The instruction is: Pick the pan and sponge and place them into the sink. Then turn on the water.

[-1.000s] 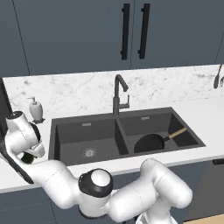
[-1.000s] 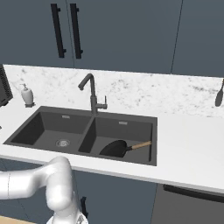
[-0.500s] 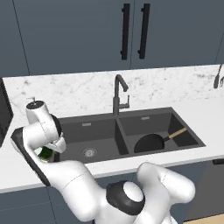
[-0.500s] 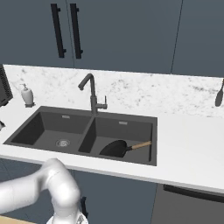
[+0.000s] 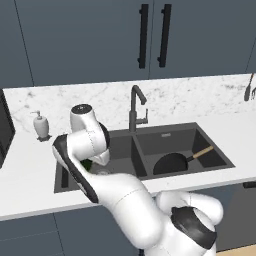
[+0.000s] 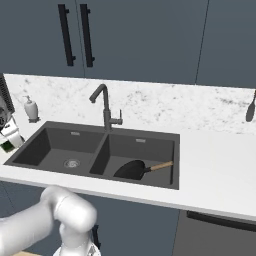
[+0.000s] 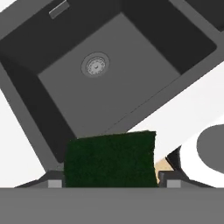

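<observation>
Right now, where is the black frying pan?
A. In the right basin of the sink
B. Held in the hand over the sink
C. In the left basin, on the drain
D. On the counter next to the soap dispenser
A: the pan lies in the right basin of the sink, with its wooden handle leaning toward the right wall, while the hand carries the sponge above the left basin.

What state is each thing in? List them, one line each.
pan: lying in the right basin, wooden handle resting up toward the rim.
sponge: held between the gripper's fingertips, above the left basin.
gripper: shut on the sponge.
sink: left basin holds nothing but its drain.
faucet: off, no water at the spout.
cabinet doors: closed.
soap dispenser: upright on the counter.
</observation>
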